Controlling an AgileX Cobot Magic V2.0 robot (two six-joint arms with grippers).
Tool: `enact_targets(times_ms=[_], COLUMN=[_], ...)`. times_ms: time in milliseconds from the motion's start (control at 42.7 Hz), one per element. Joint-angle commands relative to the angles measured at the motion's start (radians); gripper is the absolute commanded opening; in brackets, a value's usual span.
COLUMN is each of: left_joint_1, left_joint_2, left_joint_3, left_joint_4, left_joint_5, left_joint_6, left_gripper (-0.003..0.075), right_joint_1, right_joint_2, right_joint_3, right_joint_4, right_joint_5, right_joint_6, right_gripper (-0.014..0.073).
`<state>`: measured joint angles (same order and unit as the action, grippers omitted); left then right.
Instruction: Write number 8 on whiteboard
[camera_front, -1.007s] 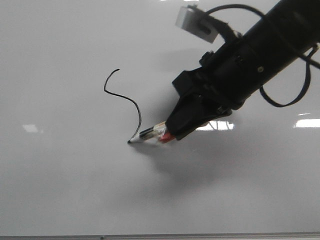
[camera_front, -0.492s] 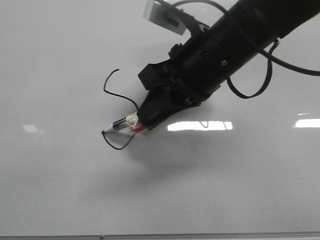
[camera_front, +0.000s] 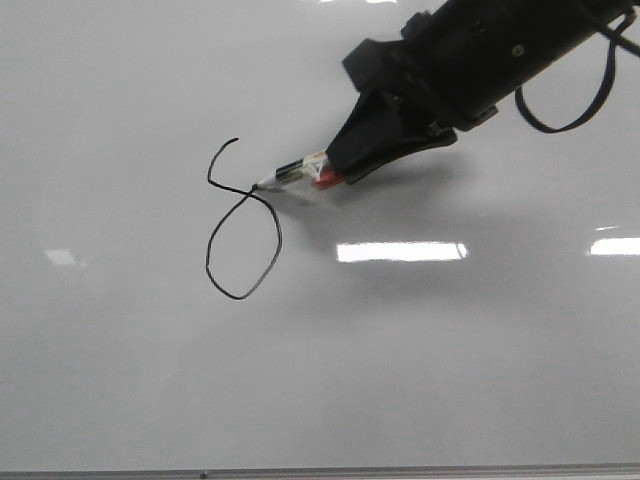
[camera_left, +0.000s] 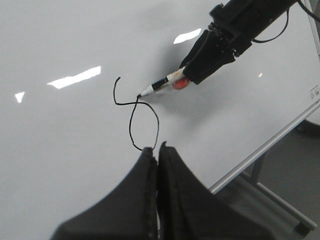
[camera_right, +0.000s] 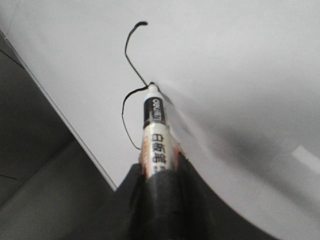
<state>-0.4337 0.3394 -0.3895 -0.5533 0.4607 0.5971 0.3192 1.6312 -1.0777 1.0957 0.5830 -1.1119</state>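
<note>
The whiteboard (camera_front: 120, 380) fills the front view. On it is a thin black line (camera_front: 280, 238), part of the number 8: a closed oval lower loop and an open hook above it. My right gripper (camera_front: 338, 168) is shut on a marker (camera_front: 295, 173), whose tip touches the board at the line's crossing point. The right wrist view shows the marker (camera_right: 155, 130) held between the fingers, its tip on the line (camera_right: 126, 50). My left gripper (camera_left: 156, 150) is shut with nothing in it, hovering well above the board.
Bright light reflections (camera_front: 400, 251) lie on the glossy board. Its thin dark bottom edge (camera_front: 300, 472) runs along the front. Beyond the board's metal rim (camera_left: 270, 145) I see a stand leg and grey floor.
The right gripper carried the marker tip left around the bottom, then up and right to the crossing, closing the lower loop. The arm has risen toward the back right.
</note>
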Motion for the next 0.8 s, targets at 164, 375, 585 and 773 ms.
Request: enact_targets(times_ms=[164,375,585,773], left_joint_1=[0.003,0.003,0.003,0.003], left_joint_2=[0.004,0.004,0.009,0.16], left_joint_3=[-0.028,-0.028,-0.051,-0.18], left_joint_4=[-0.028,-0.028,-0.058,0.007], left_joint_5=[-0.067,-0.067,-0.032,0.139], left_joint_6=[-0.007,-0.007,0.001,0.157], left_gripper=[-0.0021,-0.0021,-0.002,0.005], right_joint_1=[0.015,0.089,0.093,0.098], right_joint_2=[-0.055,-0.008,-0.177,-0.258], right_joint_3=[-0.08,-0.142,-0.144,-0.15], right_joint_4=[0.039,0.033,-0.091,-0.295], right_joint_5=[-0.077,-0.032,0.105,0.243], right_joint_6=[-0.006,-0.005,-0.058,-0.176], right_gripper=[-0.0059,-0.0059,-0.0059,-0.0059])
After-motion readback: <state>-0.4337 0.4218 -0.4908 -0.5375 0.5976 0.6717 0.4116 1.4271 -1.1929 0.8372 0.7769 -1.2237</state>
